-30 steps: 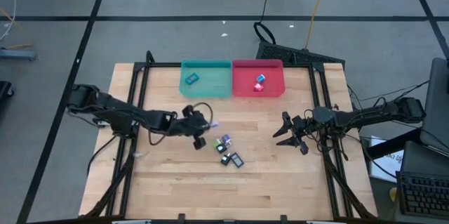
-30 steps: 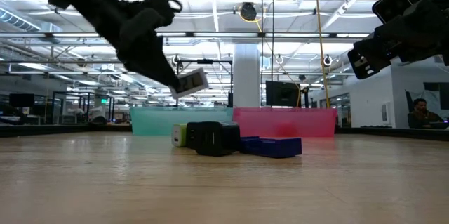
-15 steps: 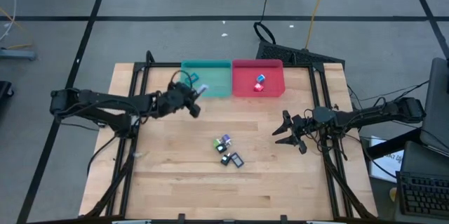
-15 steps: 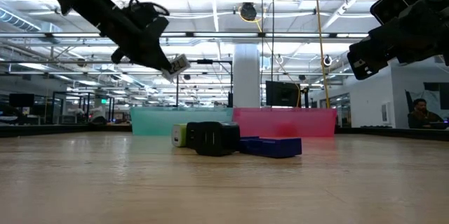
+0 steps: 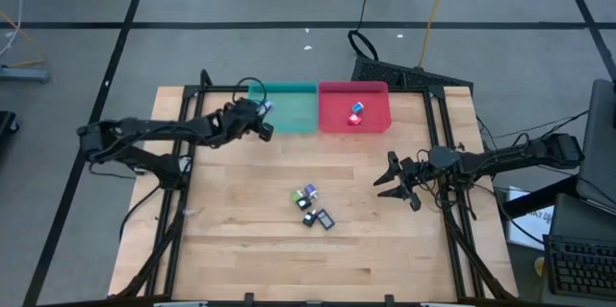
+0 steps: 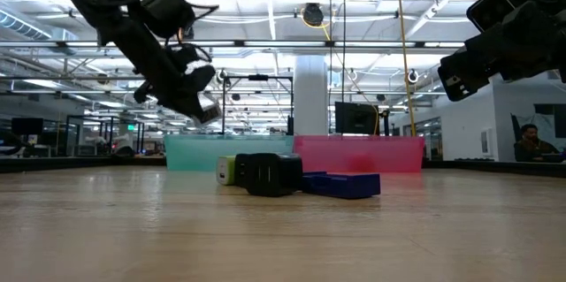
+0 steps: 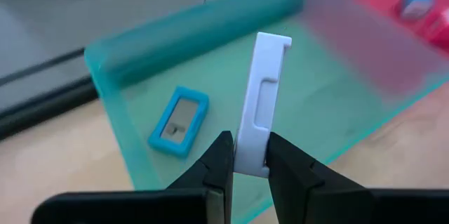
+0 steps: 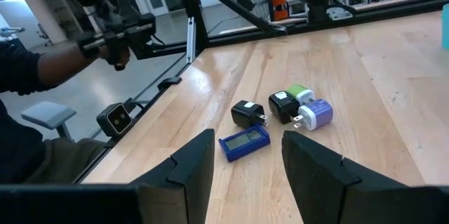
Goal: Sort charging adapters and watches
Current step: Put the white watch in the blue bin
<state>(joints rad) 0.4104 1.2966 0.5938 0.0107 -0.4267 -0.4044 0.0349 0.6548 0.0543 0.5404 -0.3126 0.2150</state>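
My left gripper is shut on a flat white watch piece above the near left part of the teal bin. It also shows in the low view. A light blue watch lies flat on that bin's floor. The red bin holds two adapters. Four adapters and a dark blue watch lie together mid-table. My right gripper is open and hovers right of that cluster. My left gripper pinches the white watch piece by its lower end between the two fingers, which lie on its flat sides. The piece stands out past the fingertips and is lifted clear over the teal bin.
The teal and red bins sit side by side at the table's far edge. Bare wood lies between the bins and the cluster and along the near side. A person's arm and a stool show beyond the table's near edge.
My left gripper has carried the white watch piece from just left of the mid-table cluster toward the far edge, ending over the teal bin's near left part. It has stayed shut on the piece, clear of the table.
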